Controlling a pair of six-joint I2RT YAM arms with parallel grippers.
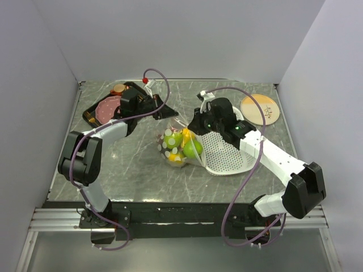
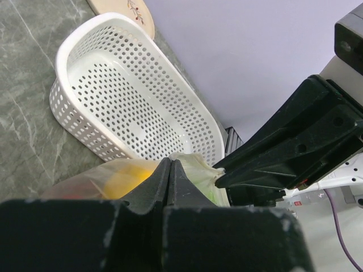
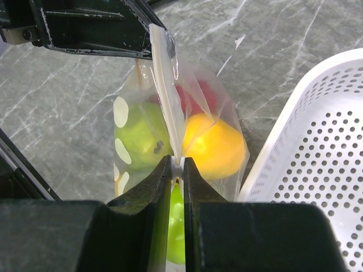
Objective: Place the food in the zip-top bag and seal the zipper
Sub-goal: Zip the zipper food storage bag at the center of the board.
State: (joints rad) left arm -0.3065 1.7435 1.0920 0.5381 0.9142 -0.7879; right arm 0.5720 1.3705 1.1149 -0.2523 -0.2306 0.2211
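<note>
Grey marbled surface (image 1: 125, 164) carrying the white perforated basket (image 1: 227, 156) and, just left of it, the dotted zip-top bag (image 3: 121, 111). The food (image 3: 212, 144) sits inside the bag: green apples, an orange citrus and a red piece behind. The zipper (image 3: 164, 85) is stretched taut above the fruit, its long axis running straight from the right tool (image 3: 177, 167), pinched narrow on the near end, to the left tool (image 2: 171, 170), clamped on the far end. Sealing would call for travel along this line.
</note>
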